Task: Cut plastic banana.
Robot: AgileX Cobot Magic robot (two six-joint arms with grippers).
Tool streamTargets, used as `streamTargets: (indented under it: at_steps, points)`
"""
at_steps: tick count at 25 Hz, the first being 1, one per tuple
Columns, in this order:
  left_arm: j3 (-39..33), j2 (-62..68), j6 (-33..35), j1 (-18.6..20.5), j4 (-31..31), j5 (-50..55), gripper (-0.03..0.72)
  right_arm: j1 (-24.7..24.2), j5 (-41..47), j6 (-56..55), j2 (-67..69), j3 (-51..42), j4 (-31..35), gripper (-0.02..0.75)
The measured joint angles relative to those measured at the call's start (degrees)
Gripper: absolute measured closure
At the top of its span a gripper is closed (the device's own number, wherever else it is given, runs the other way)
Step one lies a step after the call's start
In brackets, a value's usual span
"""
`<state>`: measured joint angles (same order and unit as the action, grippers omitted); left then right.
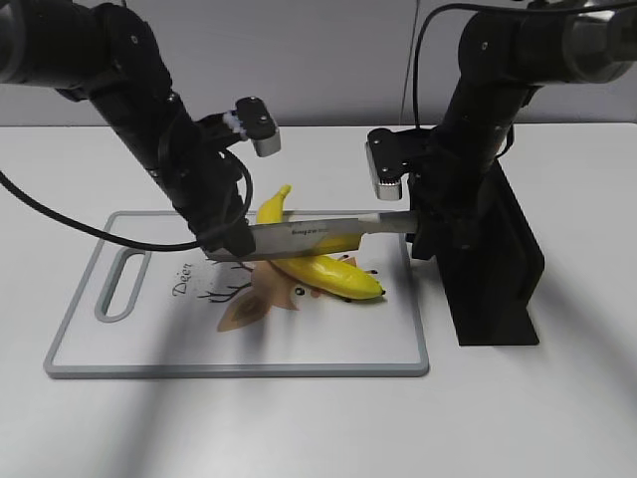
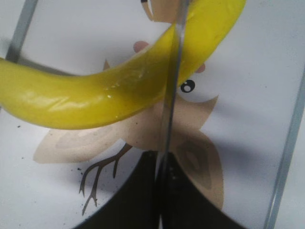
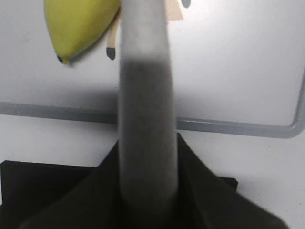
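The plastic banana [image 1: 333, 276] lies on the white cutting board [image 1: 149, 339], stem toward the back. A steel knife [image 1: 309, 237] is held level across the banana's middle. My left gripper [image 1: 227, 244] is shut on the blade's tip end. My right gripper [image 1: 418, 224] is shut on the grey handle. In the left wrist view the blade's edge [image 2: 171, 95] runs from my jaws [image 2: 159, 191] across the banana [image 2: 95, 95]. In the right wrist view the handle [image 3: 145, 95] sits between my jaws [image 3: 147, 191], and the banana's black-tipped end [image 3: 76, 24] shows at top left.
A black knife block [image 1: 498, 289] stands just right of the board, under the right arm; it also shows in the right wrist view [image 3: 28, 181]. The board has a grey rim [image 3: 228, 126], a handle slot [image 1: 121, 286] at its left, and a printed deer.
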<state>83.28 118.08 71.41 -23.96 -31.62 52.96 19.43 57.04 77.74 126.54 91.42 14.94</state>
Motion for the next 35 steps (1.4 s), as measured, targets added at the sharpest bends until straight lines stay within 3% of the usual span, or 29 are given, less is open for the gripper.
streamTargets:
  at_steps: [22,35]
  points:
    - [0.31,0.43,0.00,0.19,-0.43,-0.07,0.688,0.00,-0.44,0.15,0.21,0.07,0.00,0.549]
    - [-3.20,-0.22,0.21,0.19,-1.80,-3.78,0.687,0.00,-0.98,0.24,0.27,0.18,-0.16,0.543]
